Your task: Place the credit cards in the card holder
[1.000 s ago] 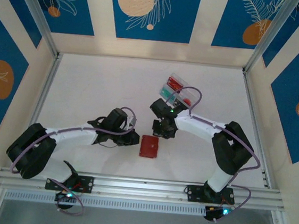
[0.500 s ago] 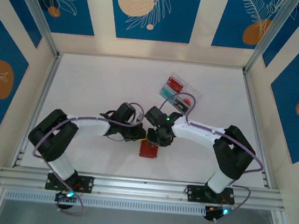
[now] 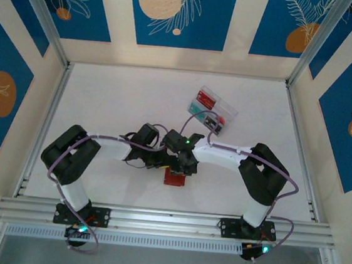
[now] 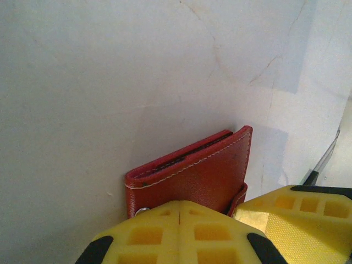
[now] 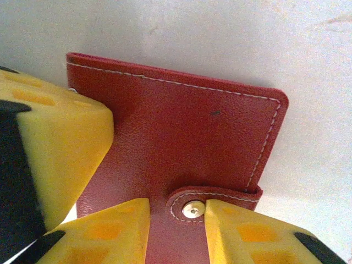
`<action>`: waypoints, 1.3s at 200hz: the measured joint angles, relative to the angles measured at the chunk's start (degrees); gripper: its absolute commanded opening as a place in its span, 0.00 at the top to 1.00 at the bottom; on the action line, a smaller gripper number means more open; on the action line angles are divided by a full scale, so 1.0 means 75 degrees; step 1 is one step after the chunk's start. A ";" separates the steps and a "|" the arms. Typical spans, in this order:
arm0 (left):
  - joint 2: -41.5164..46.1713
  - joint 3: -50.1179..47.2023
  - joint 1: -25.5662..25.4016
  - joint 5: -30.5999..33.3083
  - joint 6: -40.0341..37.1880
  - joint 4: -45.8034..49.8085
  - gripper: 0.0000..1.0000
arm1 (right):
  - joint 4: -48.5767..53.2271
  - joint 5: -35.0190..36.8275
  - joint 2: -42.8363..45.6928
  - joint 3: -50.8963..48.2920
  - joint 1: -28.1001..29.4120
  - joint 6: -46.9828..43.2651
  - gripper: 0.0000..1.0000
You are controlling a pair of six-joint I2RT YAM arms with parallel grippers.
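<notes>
Slippage threatens: closed left fingers (image 4: 165,228), holding nothing, seem only to pin the card holder (image 5: 181,126) to the desk (image 4: 110,82); half-open right fingers (image 5: 124,223) straddling its snap tab (image 5: 220,195) could drag it.

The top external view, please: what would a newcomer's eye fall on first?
The closed red card holder lies mid-table. The shut left pincer rests at its edge, and the right pincer, open, straddles its snap tab. A clear box sits farther back.

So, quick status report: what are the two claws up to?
Left gripper shut, at edge of card holder. Right gripper open, straddling closing tab. Holder closed. Nothing blocking.
</notes>
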State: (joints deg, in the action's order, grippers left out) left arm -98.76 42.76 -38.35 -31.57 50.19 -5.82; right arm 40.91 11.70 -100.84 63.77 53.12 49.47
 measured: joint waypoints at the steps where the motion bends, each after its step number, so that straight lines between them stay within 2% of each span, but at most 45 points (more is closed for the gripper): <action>1: 0.0000 -0.0006 0.0000 0.0000 0.0000 -0.0006 1.00 | 0.0012 0.0009 -0.0006 0.0006 0.0006 0.0000 0.67; 21: 0.0000 -0.0073 0.0009 -0.0017 -0.0023 -0.0137 1.00 | 0.0181 0.0256 -0.0149 0.0146 0.0137 0.0006 0.68; 55: 0.0000 -0.0154 0.0012 -0.0023 -0.0047 -0.0283 1.00 | 0.0361 0.0600 -0.0256 0.0245 0.0259 0.0149 0.76; 64: 0.0000 -0.0181 0.0012 -0.0023 -0.0055 -0.0326 1.00 | 0.0385 0.0673 -0.0256 0.0245 0.0280 0.0219 0.82; 80: 0.0000 -0.0230 0.0012 -0.0023 -0.0082 -0.0414 1.00 | 0.0490 0.0816 -0.0256 0.0291 0.0318 0.0245 1.00; 117: 0.0000 -0.0373 0.0012 -0.0012 -0.0082 -0.0688 1.00 | 0.0685 0.0933 -0.0207 0.0423 0.0361 0.0201 1.00; 141: 0.0000 -0.0484 0.0012 0.0012 -0.0073 -0.0883 1.00 | 0.0659 0.0737 0.0300 0.0271 0.0224 0.0111 1.00; 176: -0.0093 -0.0758 0.0012 -0.0015 0.0137 -0.1469 1.00 | -0.0055 -0.0160 0.1801 -0.1008 -0.0731 0.0152 1.00; 199: -0.0149 -0.0909 0.0012 -0.0087 0.0321 -0.1880 1.00 | -0.0659 -0.0606 0.2279 -0.1958 -0.1402 0.0385 1.00; 229: -0.0195 -0.0968 0.0012 -0.0160 0.0458 -0.2296 1.00 | -0.1233 -0.0650 0.2384 -0.2792 -0.1728 0.1119 0.90; 241: -0.0192 -0.1026 0.0012 -0.0152 0.0501 -0.2410 1.00 | -0.1172 -0.0236 0.2509 -0.2871 -0.1510 0.1402 0.75; 260: -0.0175 -0.1131 0.0012 -0.0128 0.0562 -0.2617 1.00 | -0.0595 0.0647 0.3098 -0.2719 -0.0912 0.1719 0.71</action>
State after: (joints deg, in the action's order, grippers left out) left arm -100.07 34.28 -38.26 -32.53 54.41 -25.45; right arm 36.45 16.56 -77.60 43.38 46.28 62.37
